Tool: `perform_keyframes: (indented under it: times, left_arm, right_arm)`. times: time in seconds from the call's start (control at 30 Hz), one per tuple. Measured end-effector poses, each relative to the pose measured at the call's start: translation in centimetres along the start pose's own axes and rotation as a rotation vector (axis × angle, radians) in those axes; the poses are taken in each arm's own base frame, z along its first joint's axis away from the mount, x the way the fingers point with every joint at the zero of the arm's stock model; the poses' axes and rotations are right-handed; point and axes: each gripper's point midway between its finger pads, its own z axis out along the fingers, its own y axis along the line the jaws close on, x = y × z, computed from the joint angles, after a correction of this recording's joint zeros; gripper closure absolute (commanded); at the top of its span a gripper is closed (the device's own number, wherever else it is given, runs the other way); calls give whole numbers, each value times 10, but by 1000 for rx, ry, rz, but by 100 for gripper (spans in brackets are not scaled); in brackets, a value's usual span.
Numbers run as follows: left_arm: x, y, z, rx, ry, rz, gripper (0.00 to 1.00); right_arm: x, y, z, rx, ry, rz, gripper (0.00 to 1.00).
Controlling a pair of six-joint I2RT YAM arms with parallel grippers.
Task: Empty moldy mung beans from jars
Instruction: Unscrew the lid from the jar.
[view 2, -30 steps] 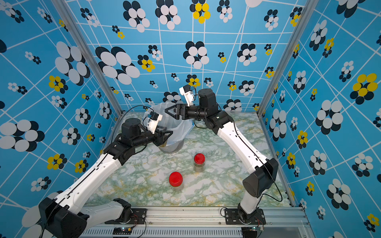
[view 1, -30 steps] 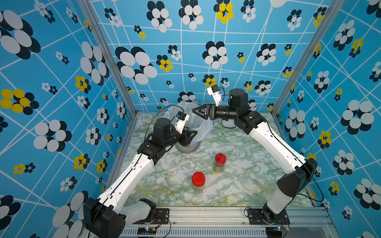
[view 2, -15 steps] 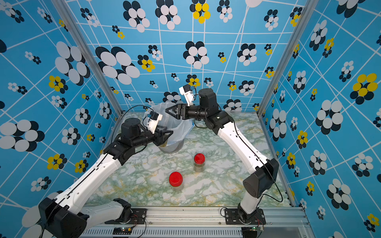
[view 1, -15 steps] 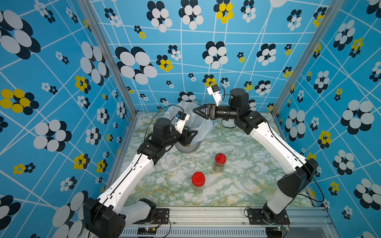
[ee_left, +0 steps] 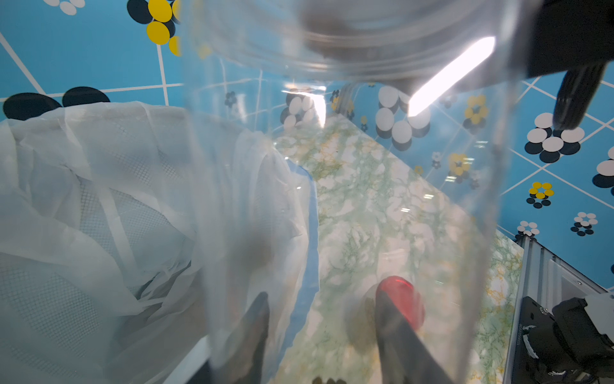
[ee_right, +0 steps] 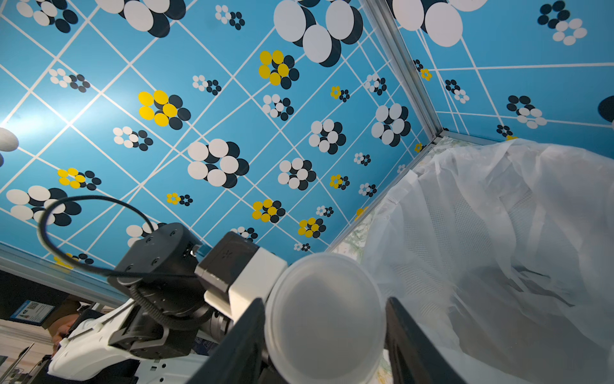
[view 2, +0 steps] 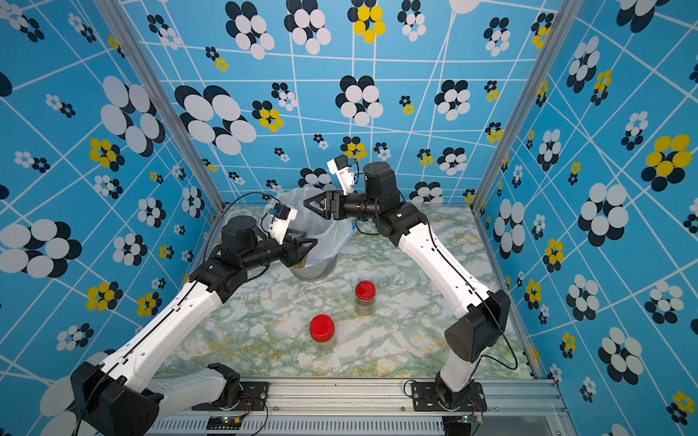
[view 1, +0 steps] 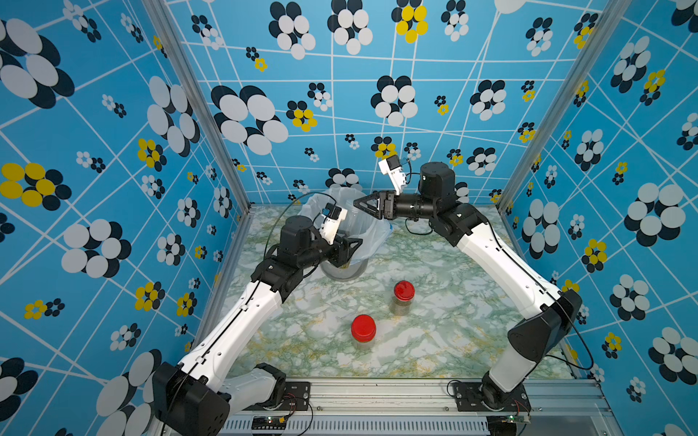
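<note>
One red-lidded jar [view 1: 363, 328] and a second red-lidded jar [view 1: 404, 293] are seen standing on the table [view 1: 453, 339], well short of both grippers. Farther in, the tall jar [ee_left: 349, 199] is clamped in the left gripper [view 1: 349, 247], with mung beans [view 2: 301, 265] low inside it. Its lid [ee_right: 325, 312] is pinched by the right gripper [view 1: 358, 204], above the lined bin [view 1: 345, 271].

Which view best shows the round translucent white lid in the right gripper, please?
Right wrist view: the lid fills the right gripper. In both top views only part-open jaws show; the left wrist view, nothing clear.
</note>
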Motion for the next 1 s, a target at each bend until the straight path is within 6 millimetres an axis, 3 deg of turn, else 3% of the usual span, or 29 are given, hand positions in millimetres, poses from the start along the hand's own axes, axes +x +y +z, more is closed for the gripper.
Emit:
perform_keyframes:
  times: [0.33, 0.47, 0.57, 0.67, 1.0]
  left_arm:
    - [1, -2, 1, 13, 4, -4, 78]
    - [4, -1, 3, 14, 16, -10, 78]
    - [5, -1, 4, 15, 19, -11, 78]
    - [5, -1, 4, 15, 19, -11, 78]
    - [7, -1, 4, 118, -39, -114, 80]
  right_arm:
    - [6, 0, 8, -4, 28, -13, 37]
    - [10, -4, 11, 2, 39, -20, 49]
    - [10, -5, 11, 5, 41, -22, 50]
    - [10, -5, 11, 6, 41, -22, 61]
    - [11, -6, 14, 12, 31, -41, 72]
